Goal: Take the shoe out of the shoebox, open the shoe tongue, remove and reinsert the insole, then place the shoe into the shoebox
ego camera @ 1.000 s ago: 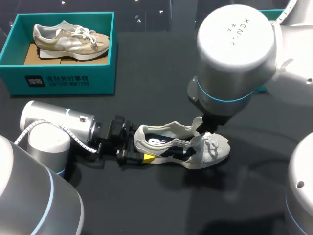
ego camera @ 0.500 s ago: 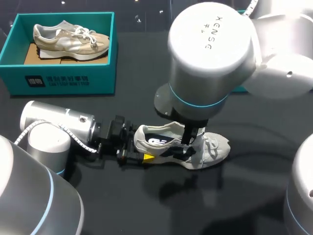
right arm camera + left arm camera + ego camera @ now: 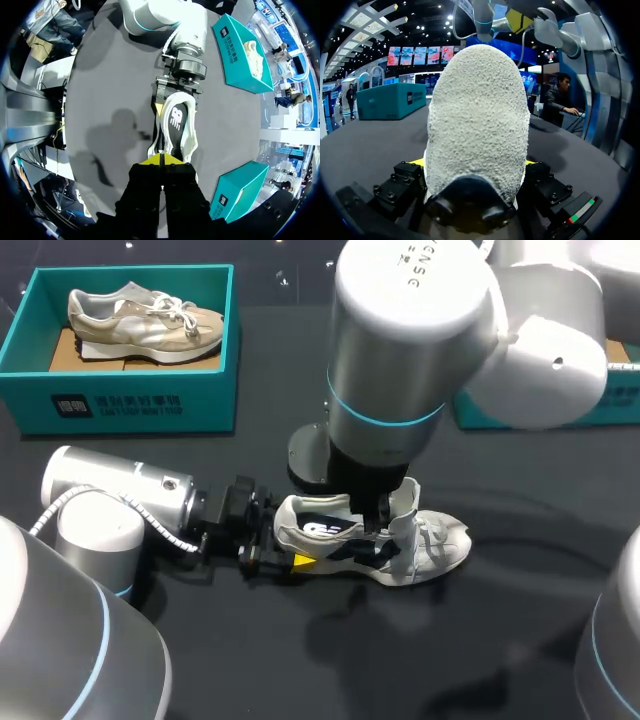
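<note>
Shoe clamped by its heel in left end effector.

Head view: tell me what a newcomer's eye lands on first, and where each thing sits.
The right arm's huge silver joint looms mid-table, its jaws closed together right over the opening of a white-and-navy fabric sneaker lying on the black table. The left arm lies low from the left, its jaws clamping that sneaker's heel. At the far left corner, a teal cardboard shoebox holds a beige low-top sneaker.
</note>
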Available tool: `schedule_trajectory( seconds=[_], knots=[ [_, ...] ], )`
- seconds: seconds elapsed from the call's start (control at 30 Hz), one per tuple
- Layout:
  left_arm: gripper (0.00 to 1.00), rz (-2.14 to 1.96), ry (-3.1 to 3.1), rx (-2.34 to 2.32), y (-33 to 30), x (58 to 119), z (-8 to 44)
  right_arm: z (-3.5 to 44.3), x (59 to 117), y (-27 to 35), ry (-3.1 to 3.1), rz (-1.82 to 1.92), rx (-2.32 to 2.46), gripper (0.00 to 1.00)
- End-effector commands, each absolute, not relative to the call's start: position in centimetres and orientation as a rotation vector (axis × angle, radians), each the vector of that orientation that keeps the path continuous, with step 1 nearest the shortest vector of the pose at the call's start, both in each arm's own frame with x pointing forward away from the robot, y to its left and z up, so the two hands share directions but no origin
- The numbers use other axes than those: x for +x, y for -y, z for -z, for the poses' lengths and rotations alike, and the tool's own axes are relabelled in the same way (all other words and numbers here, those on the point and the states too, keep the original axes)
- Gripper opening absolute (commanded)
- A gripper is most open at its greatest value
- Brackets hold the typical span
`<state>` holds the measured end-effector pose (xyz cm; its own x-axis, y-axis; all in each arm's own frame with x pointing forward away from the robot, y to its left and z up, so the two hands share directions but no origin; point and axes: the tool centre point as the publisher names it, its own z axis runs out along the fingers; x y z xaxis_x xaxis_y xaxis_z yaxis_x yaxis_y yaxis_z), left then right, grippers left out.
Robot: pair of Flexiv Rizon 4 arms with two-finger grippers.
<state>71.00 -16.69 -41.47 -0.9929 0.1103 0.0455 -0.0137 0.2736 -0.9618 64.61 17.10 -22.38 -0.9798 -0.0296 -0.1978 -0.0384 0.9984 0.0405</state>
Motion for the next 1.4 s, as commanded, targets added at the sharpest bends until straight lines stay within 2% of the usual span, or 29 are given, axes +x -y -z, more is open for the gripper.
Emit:
schedule_trajectory(
  seconds=[0.03,0.53,1.0,1.4],
  knots=[
    [0.0,-1.829,2.424,-0.093,16.9,71.0,41.6,22.7,64.8,-16.2,-2.949,-0.126,-0.059,0.0],
    [0.0,-1.829,2.424,-0.093,16.9,71.0,41.6,26.1,67.6,-19.8,-2.945,-0.136,-0.161,0.0],
    [0.0,-1.829,2.424,-0.093,16.9,71.0,41.6,29.7,69.8,-20.4,-2.972,-0.163,-0.136,0.0],
    [0.0,-1.829,2.424,-0.093,16.9,71.0,41.6,29.8,69.9,-20.4,-2.973,-0.16,-0.125,0.0]
  ],
)
